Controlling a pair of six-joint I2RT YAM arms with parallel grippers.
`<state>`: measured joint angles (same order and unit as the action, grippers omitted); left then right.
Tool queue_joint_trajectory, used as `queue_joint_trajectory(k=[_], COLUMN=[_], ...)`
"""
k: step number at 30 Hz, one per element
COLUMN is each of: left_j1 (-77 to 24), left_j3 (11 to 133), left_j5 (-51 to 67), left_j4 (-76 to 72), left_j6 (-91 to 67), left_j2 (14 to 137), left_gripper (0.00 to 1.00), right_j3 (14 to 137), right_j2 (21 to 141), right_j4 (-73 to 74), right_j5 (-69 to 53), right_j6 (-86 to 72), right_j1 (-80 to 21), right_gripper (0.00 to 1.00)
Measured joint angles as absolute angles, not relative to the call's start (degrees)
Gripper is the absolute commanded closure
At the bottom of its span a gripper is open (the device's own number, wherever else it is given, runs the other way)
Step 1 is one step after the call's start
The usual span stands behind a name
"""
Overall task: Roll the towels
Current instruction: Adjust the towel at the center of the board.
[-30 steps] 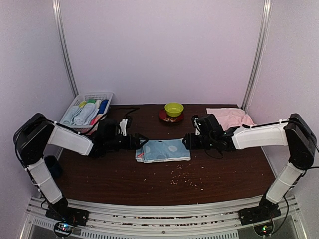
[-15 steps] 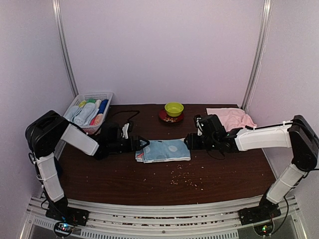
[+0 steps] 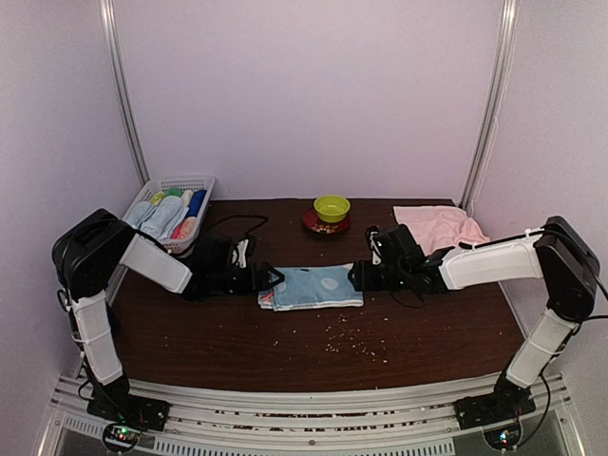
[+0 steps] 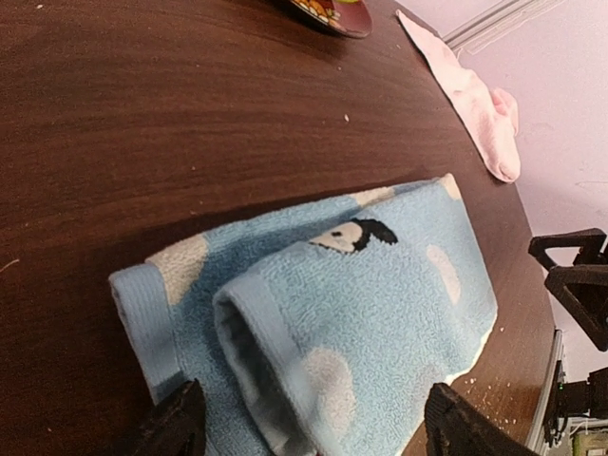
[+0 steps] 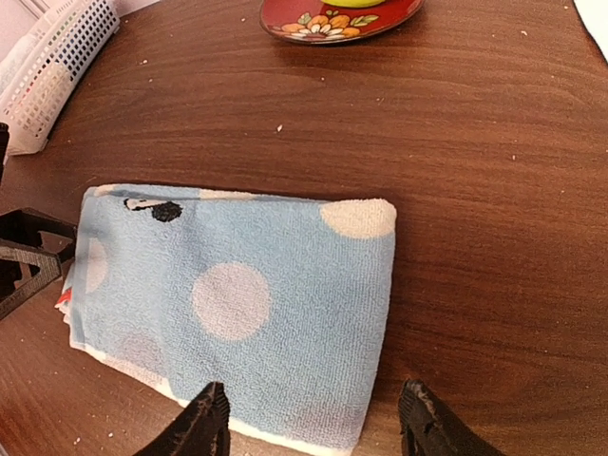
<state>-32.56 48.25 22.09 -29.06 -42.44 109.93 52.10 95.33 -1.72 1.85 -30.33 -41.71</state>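
While left claw gapes wide and right claw sits half-open, both empty, they flank the blue towel mid-tabletop, likely staged to start the roll. Pink towel lies far right.

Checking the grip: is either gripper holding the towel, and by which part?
Nothing is held. The left gripper and right gripper stand open at opposite ends of the blue towel.

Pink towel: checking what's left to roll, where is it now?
In the overhead view the pink towel lies at the far right corner of the table, to the right of the green bowl.
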Motion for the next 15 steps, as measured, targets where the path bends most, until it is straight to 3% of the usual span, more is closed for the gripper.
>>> queue_joint_trajectory(k=[15], left_j1=[-33.0], left_j3=[50.3], left_j5=[22.1], left_j4=[-27.1], left_j6=[-41.9], left_j2=[110.7], left_gripper=[0.27], right_j3=[53.1], right_j2=[100.4], right_j4=[-2.0], right_j5=[2.4], right_j6=[-30.3], right_j1=[-41.7], right_gripper=[0.39])
